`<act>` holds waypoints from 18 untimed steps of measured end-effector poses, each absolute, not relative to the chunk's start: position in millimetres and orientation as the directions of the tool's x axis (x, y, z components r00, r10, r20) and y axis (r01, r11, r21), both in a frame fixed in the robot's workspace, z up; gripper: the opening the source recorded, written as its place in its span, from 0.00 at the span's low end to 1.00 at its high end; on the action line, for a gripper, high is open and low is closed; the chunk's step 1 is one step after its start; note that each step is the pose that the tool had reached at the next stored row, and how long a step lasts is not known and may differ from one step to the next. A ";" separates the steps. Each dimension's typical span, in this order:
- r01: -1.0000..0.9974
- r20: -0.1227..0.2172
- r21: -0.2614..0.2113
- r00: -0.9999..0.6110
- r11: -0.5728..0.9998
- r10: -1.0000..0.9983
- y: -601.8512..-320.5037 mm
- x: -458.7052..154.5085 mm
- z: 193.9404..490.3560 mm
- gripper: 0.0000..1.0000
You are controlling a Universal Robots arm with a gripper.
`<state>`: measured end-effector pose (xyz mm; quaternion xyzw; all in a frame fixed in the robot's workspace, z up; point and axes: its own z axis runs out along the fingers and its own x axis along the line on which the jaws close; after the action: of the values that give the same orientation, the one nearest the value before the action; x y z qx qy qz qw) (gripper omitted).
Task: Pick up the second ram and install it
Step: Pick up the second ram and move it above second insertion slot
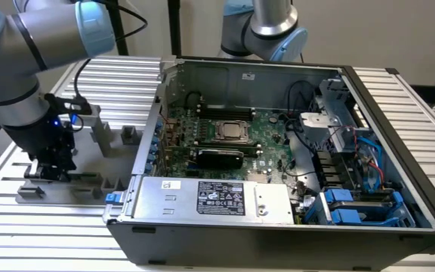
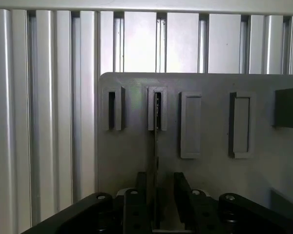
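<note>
No text readable; black label (image 1: 221,198) on the power supply (image 1: 272,199) carries white print, possibly certification marks.

Table (image 1: 43,226): silver-grey ribbed aluminium profile with parallel slats and narrow dark grooves between them. In the exterior view it is noted from 7 to 10 o'clock and again from 1 to 4 o'clock. The wrist view records the same slatted surface, with pale streaks of reflected light along the ribs.

Wall (image 1: 195,28): plain off-white, unmarked, at 12 o'clock behind the table.

Black upright post (image 1: 174,25): stands before the wall, just short of 12 o'clock.

Lighting: even and diffuse, with soft highlights and faint shadows.
</note>
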<state>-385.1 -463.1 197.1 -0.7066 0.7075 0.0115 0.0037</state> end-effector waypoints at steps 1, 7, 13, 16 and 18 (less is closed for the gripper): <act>-1.000 -0.022 0.011 -0.001 0.001 -1.000 -463.2 -385.1 196.8 1.00; -1.000 -0.022 0.011 -0.001 0.001 -1.000 -463.3 -385.0 195.2 1.00; -1.000 -0.022 0.011 -0.001 0.001 -1.000 -463.3 -385.1 192.7 1.00; -1.000 -0.022 0.011 -0.001 0.001 -1.000 -463.3 -385.2 192.2 1.00; -1.000 -0.022 0.011 -0.001 0.001 -1.000 -463.3 -385.3 192.1 0.00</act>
<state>-385.3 -463.3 192.1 -0.7067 0.7074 0.0115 0.0037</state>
